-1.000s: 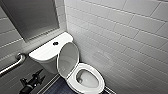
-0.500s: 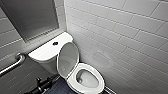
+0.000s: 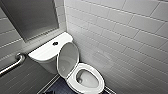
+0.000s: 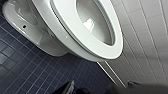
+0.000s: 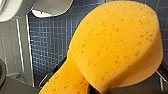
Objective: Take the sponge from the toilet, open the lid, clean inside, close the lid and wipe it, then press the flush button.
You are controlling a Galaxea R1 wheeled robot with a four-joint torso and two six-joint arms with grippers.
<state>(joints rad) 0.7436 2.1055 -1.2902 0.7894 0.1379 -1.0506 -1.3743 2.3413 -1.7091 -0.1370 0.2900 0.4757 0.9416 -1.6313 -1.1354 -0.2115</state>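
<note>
The toilet (image 3: 75, 75) stands in the corner between a grey tiled wall (image 3: 125, 42) and a back wall with a dark panel (image 3: 30, 17) above the tank. Its bowl (image 3: 87, 79) is open, glossy white inside with a darker spot low at the tank end. In the left wrist view a bright glint sits deep in the bowl, and whether water stands there cannot be told; nothing else lies in it. The lid (image 3: 67, 58) is raised, upright and leaning back against the tank front, with the seat ring (image 3: 98, 75) down on the rim. The flush button (image 3: 55, 43) sits in the middle of the flat white tank top (image 3: 45, 51), and a metal grab bar (image 3: 17, 59) runs along the wall just beside the tank. In the left wrist view the seat and bowl are seen from above at the side, above a dark blue mosaic floor (image 4: 30, 67). Dark parts of the left gripper (image 4: 73, 88) show near the foot of the bowl, too little to tell how it is set. The sponge (image 5: 112, 47) is in the right gripper (image 5: 100, 88), well apart from the bowl and above the blue floor. The dark fingers (image 5: 143, 87) pinch it near its narrowed waist, one rounded end standing out large and pitted beyond them and the other end reaching back past the grip.
</note>
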